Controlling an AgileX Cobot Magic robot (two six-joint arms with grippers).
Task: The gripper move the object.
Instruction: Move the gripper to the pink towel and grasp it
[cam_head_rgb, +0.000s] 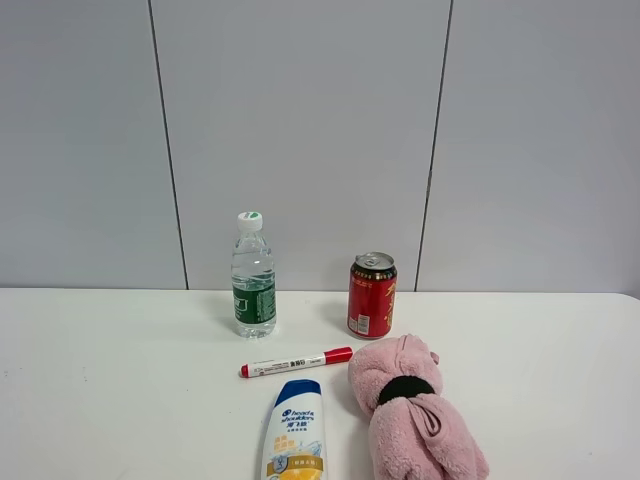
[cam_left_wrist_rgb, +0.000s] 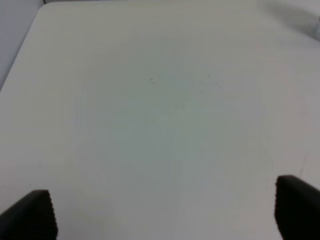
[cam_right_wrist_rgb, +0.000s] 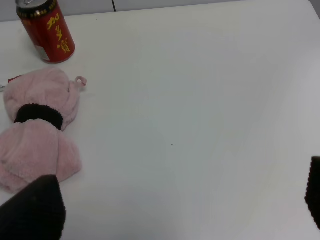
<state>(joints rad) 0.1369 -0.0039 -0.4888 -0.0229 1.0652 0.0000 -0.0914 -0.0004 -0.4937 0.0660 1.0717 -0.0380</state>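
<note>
Pink towel bundle lies lengthwise just beside the right gripper, jaws wide apart; left gripper, jaws also apart, seems farther off.

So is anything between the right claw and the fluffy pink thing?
Nothing visible: only bare table lies between the open right gripper and the pink bundle; the red can stands beyond it.

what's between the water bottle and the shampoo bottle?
A red-and-white marker lies crosswise between the water bottle and the shampoo bottle. Only the exterior high view shows it whole.
</note>
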